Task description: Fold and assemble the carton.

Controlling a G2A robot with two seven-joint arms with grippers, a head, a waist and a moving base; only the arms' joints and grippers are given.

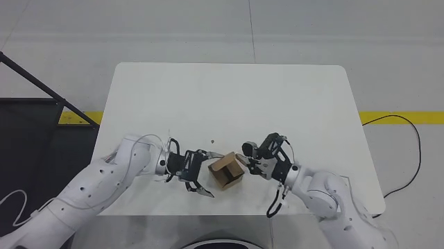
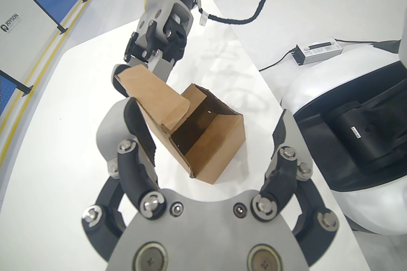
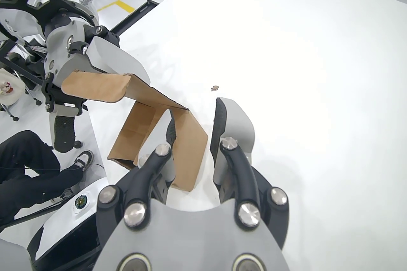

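A small brown carton (image 1: 227,171) stands upright near the table's front edge, its open end facing up. In the left wrist view the left gripper (image 2: 206,107) is wide open, with the carton (image 2: 216,145) standing between its fingers and one long flap (image 2: 155,97) sticking up. My right gripper (image 1: 244,159) is at the carton's right side. Its fingers (image 3: 227,119) stand on either side of a carton flap (image 3: 189,145), with a sliver of table showing between the flap and one finger. The left gripper (image 3: 101,107) shows behind, spread open around another flap (image 3: 95,88).
The white table (image 1: 277,103) stretches away behind the carton. A tiny brown scrap (image 1: 212,139) lies just beyond it. The front edge is close under both arms. A black frame (image 1: 35,82) stands off the table's left side.
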